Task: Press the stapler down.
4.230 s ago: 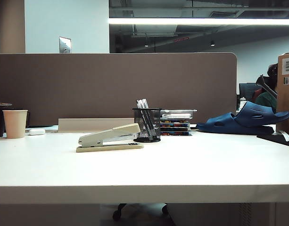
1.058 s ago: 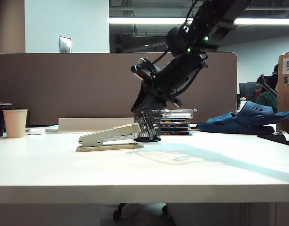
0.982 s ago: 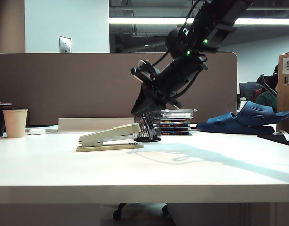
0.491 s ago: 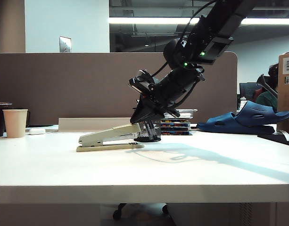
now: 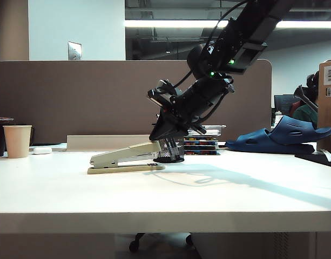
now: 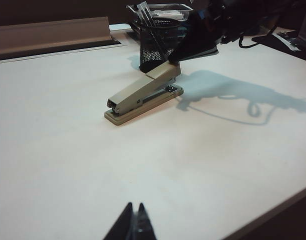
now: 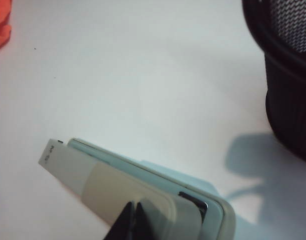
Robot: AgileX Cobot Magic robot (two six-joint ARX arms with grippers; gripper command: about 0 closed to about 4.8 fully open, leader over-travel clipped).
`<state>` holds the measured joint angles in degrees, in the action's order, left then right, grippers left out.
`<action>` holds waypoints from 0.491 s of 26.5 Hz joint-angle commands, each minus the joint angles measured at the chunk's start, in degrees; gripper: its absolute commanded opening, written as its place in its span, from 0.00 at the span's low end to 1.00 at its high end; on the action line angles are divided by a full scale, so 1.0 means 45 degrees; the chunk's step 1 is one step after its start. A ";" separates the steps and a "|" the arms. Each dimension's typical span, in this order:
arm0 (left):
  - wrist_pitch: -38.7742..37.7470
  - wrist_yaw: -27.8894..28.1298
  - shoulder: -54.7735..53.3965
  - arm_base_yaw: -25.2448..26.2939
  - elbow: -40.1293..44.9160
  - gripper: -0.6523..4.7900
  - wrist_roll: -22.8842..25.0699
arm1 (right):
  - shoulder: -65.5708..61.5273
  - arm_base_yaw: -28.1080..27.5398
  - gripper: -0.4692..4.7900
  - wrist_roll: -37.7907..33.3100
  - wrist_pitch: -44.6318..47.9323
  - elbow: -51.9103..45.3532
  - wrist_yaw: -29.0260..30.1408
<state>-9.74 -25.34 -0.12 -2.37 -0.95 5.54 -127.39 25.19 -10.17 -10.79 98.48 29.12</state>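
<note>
The beige-grey stapler (image 5: 125, 157) lies on the white table (image 5: 165, 199), its top arm sloping up toward the right end. My right gripper (image 5: 153, 138) comes down from the upper right, shut, its tips resting on that raised end. The right wrist view shows the shut tips (image 7: 134, 204) against the stapler's top arm (image 7: 108, 182), with the stapler's base showing beside them. In the left wrist view, my left gripper (image 6: 135, 205) is shut and holds nothing, low over bare table well short of the stapler (image 6: 143, 92). The left arm is out of the exterior view.
A black mesh pen holder (image 5: 173, 151) stands just behind the stapler's raised end, with stacked boxes (image 5: 202, 141) beyond it. A paper cup (image 5: 17, 141) and a small white oblong object (image 5: 42, 151) sit far left. Blue slippers (image 5: 284, 137) lie at the right.
My right gripper came down and left onto the stapler's raised end; in the last half second it has barely moved. The stapler's top arm looks unchanged.
</note>
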 commanded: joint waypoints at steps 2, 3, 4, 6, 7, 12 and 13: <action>-0.0170 -0.0053 0.0000 -0.0005 -0.0039 0.11 -0.0005 | -0.0204 0.0029 0.07 -0.0087 0.0165 0.0068 -0.0112; -0.0170 -0.0049 0.0000 -0.0005 -0.0039 0.11 -0.0005 | -0.0233 0.0029 0.07 -0.0097 0.0165 0.0068 -0.0112; -0.0175 -0.0053 0.0000 -0.0005 -0.0039 0.11 -0.0005 | -0.0287 0.0029 0.07 -0.0126 0.0165 0.0068 -0.0112; -0.0170 -0.0053 0.0000 -0.0005 -0.0039 0.11 -0.0005 | -0.0359 0.0029 0.07 -0.0126 0.0005 0.0058 -0.0117; -0.0175 -0.0049 0.0000 -0.0005 -0.0039 0.11 -0.0005 | -0.0364 0.0029 0.07 -0.0121 -0.0073 0.0058 -0.0117; -0.0175 -0.0049 0.0000 -0.0005 -0.0039 0.11 -0.0005 | -0.0364 0.0029 0.07 -0.0121 -0.0296 0.0053 -0.0160; -0.0170 -0.0049 0.0000 -0.0005 -0.0039 0.11 -0.0005 | -0.0364 0.0029 0.07 -0.0121 -0.0340 0.0053 -0.0165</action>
<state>-9.74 -25.34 -0.12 -2.37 -0.95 5.54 -128.90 25.19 -10.68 -10.31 98.72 29.12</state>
